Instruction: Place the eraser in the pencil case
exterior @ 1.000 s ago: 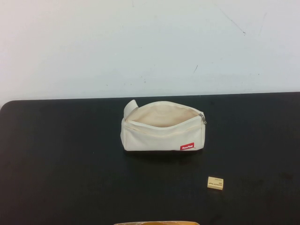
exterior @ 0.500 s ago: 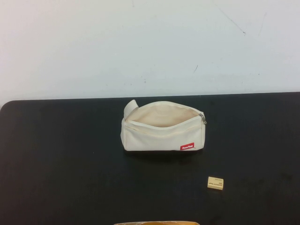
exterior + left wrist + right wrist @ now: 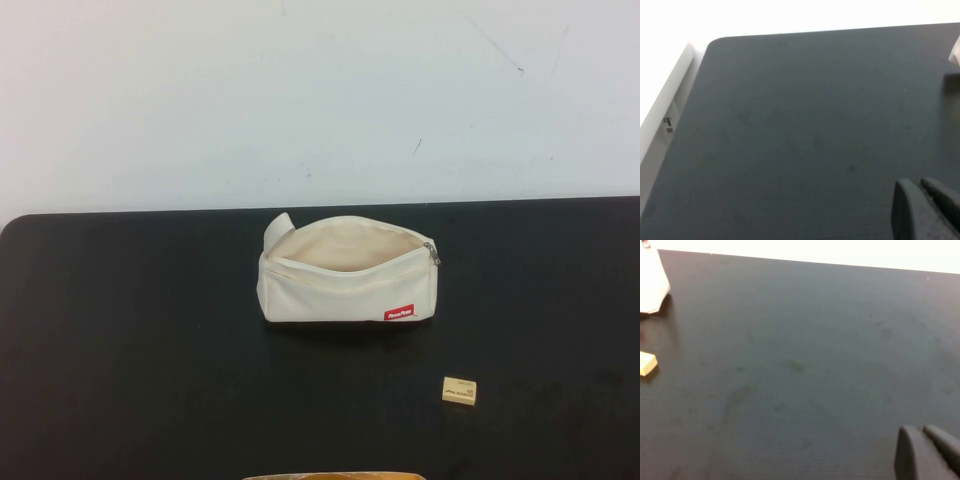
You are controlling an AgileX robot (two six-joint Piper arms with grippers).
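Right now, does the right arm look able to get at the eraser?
Probably yes. The eraser lies alone on the black table, apart from the pencil case, with nothing over it. The right gripper hangs above bare table; the left gripper likewise.

No change recorded: pencil case [image 3: 347, 272] and eraser [image 3: 460, 390] show no displacement on the desk [image 3: 130, 340] against the earlier pictures; left hand [image 3: 920, 186] and right hand [image 3: 922, 431] hover above the desk, fingers together

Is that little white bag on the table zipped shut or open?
Open. The pencil case gapes along its top, showing the cream lining, zipper pull at one end. The eraser lies outside it. Both grippers, left and right, hang over bare table.
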